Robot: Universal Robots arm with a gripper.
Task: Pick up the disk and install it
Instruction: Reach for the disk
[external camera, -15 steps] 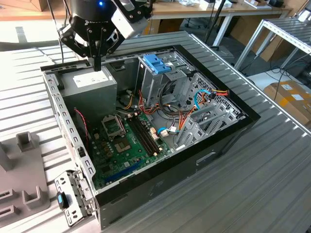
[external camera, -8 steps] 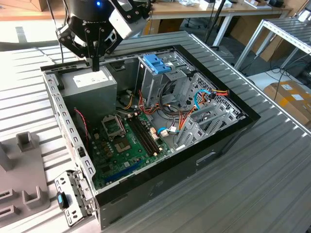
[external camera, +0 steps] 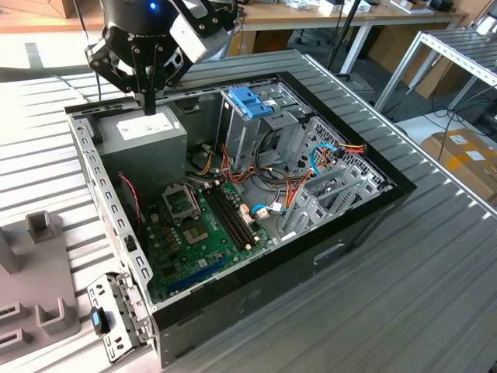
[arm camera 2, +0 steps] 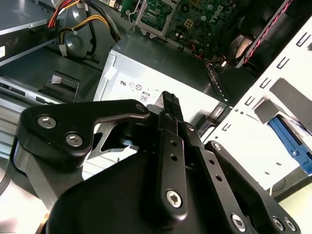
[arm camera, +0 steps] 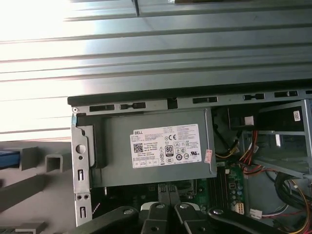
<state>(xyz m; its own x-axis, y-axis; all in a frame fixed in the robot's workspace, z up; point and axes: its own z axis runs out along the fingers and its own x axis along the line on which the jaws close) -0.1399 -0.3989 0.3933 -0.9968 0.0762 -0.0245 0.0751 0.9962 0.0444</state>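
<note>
Exterior view: your black gripper (external camera: 149, 105) hangs just above the large grey power-supply box (external camera: 147, 138) with the white sticker, in a back corner of the open black computer case (external camera: 256, 291). In both wrist views its fingers (arm camera: 164, 191) stand pressed together with nothing between them, so they are closed and empty.

The disk (arm camera: 9, 158), a flat silver-grey metal hard drive with blue plastic side rails, I judge to be the blue-edged piece among the grey fixture blocks (arm camera: 29, 157). It sits outside the case's perforated metal rear wall (arm camera: 80, 165). From the fingers it therefore lies sideways, across that wall and well apart, toward the exterior view's left. Too little of it shows for you to fix its long axis.
</note>
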